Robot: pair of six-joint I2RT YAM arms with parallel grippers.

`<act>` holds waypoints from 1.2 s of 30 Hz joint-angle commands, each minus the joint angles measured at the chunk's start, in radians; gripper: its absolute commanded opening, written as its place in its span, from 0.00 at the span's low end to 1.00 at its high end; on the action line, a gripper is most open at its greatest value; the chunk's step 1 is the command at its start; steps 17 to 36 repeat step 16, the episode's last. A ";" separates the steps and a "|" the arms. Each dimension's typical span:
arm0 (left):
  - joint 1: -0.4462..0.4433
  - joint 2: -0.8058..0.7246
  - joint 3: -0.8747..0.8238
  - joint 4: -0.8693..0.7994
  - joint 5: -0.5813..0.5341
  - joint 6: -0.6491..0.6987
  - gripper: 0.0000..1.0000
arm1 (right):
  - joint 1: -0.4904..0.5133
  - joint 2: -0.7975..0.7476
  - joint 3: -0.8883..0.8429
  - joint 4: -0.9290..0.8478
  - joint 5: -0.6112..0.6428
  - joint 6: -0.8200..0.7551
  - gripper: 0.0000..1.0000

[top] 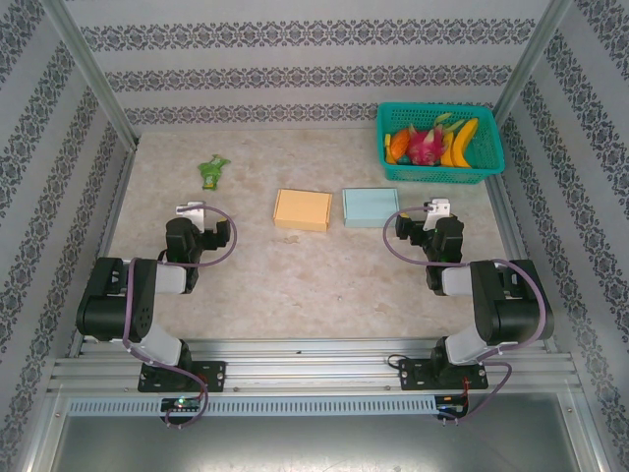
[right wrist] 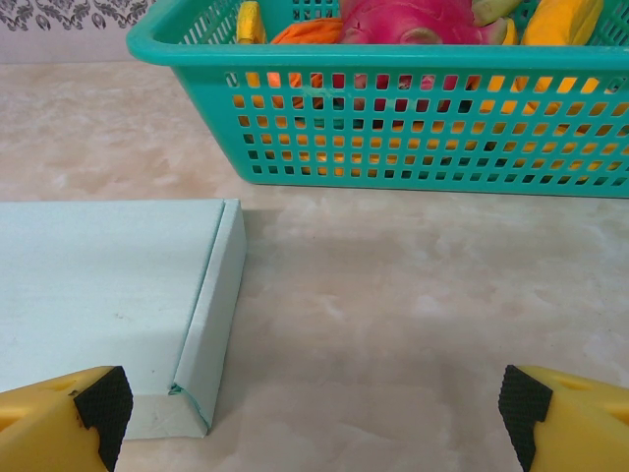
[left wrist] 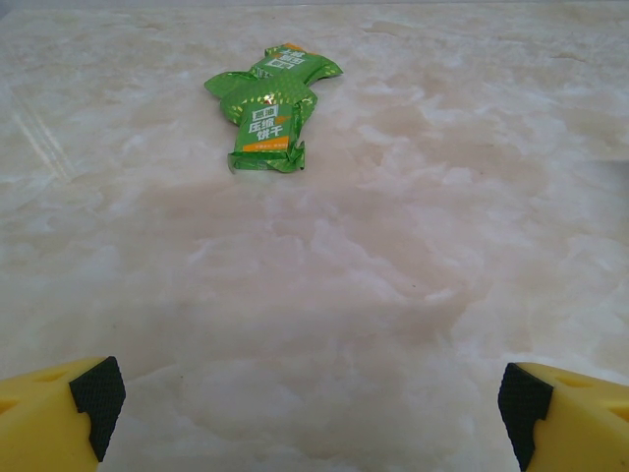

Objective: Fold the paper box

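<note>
Two paper boxes are laid flat on the desk (top: 295, 285), one orange box (top: 303, 208) and one pale blue box (top: 371, 206), side by side between the two claws. Each is set with its long axis running left to right; the orange box is turned slightly. The pale blue box is found just left of and ahead of the right claw (right wrist: 314, 403), whose fingers are spread wide and empty. The left claw (left wrist: 314, 403) is likewise spread and empty, with two overlapping green snack packets (left wrist: 267, 133) ahead of it. One teal basket (right wrist: 393, 57) of fruit (right wrist: 403, 20) is seen ahead of the right claw.
</note>
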 commanded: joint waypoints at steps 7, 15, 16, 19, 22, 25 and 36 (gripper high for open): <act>-0.006 -0.005 0.014 -0.018 0.002 0.010 1.00 | 0.002 -0.018 0.015 0.007 0.015 -0.014 0.98; 0.003 -0.004 0.015 -0.013 0.010 0.005 1.00 | 0.002 -0.018 0.015 0.006 0.016 -0.013 0.98; 0.003 -0.006 0.014 -0.012 0.010 0.004 1.00 | 0.002 -0.018 0.015 0.006 0.015 -0.013 0.98; 0.003 -0.006 0.014 -0.012 0.010 0.004 1.00 | 0.002 -0.018 0.015 0.006 0.015 -0.013 0.98; 0.003 -0.006 0.014 -0.012 0.010 0.004 1.00 | 0.002 -0.018 0.015 0.006 0.015 -0.013 0.98; 0.003 -0.006 0.014 -0.012 0.010 0.004 1.00 | 0.002 -0.018 0.015 0.006 0.015 -0.013 0.98; 0.003 -0.006 0.014 -0.012 0.010 0.004 1.00 | 0.002 -0.018 0.015 0.006 0.015 -0.013 0.98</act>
